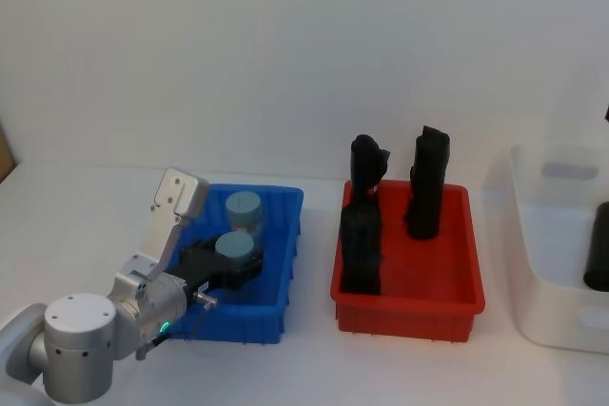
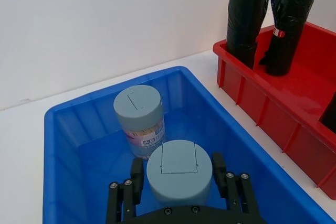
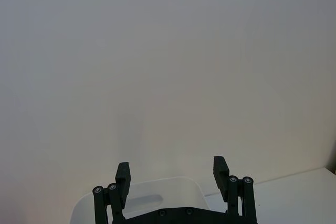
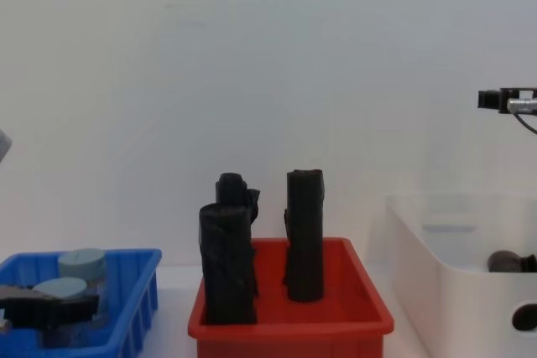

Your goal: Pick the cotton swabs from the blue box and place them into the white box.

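Observation:
Two cotton swabs jars with grey-blue lids stand in the blue box (image 1: 276, 316) (image 2: 68, 145). My left gripper (image 1: 236, 265) (image 2: 178, 176) is down inside the box, its black fingers (image 2: 137, 179) open on both sides of the nearer jar (image 1: 234, 245) (image 2: 179, 167), closing on it. The other jar (image 1: 244, 206) (image 2: 138, 109) stands free just behind, toward the far wall. In the chest view both jars (image 4: 81, 262) show above the blue rim. The white box (image 1: 557, 273) (image 4: 453, 282) stands at the far right. My right gripper (image 3: 172, 174) (image 4: 503, 100) hangs open high above it.
A red bin (image 1: 409, 292) (image 2: 294, 108) (image 4: 289, 324) between the two boxes holds tall black upright cylinders (image 1: 430, 183) (image 4: 304, 232). A dark object (image 1: 598, 249) (image 4: 506, 262) lies inside the white box. A plain white wall runs behind the table.

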`<act>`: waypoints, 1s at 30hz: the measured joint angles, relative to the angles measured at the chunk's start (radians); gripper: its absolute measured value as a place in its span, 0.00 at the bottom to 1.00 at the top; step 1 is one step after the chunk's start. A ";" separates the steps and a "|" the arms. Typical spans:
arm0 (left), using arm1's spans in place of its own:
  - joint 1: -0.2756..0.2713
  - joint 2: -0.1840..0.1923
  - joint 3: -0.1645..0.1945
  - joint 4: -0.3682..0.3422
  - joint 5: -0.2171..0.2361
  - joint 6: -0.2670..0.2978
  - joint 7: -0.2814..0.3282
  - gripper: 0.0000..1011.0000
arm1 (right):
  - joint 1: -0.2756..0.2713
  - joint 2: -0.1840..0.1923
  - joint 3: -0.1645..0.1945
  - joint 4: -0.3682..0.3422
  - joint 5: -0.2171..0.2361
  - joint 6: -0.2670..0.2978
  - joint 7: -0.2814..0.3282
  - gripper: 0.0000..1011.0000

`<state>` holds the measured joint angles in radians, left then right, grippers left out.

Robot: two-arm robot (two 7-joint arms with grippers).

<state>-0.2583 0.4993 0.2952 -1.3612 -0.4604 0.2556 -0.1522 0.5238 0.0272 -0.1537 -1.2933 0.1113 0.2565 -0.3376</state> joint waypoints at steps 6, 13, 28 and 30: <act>-0.001 -0.001 0.001 0.001 0.003 0.005 0.003 0.66 | 0.000 0.000 0.000 0.000 0.000 0.000 0.000 0.99; -0.001 -0.001 0.001 0.001 0.005 0.008 0.004 0.66 | 0.000 0.000 0.000 0.000 0.000 0.000 0.000 0.99; -0.012 -0.005 0.000 -0.021 0.013 -0.023 -0.028 0.66 | 0.000 0.000 0.000 0.000 0.000 0.000 0.000 0.99; -0.016 -0.005 -0.001 -0.030 0.018 -0.028 -0.037 0.66 | 0.000 0.000 0.000 0.000 0.000 0.000 0.000 0.99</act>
<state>-0.2740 0.4938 0.2947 -1.3912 -0.4429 0.2276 -0.1894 0.5238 0.0272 -0.1536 -1.2934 0.1113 0.2565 -0.3377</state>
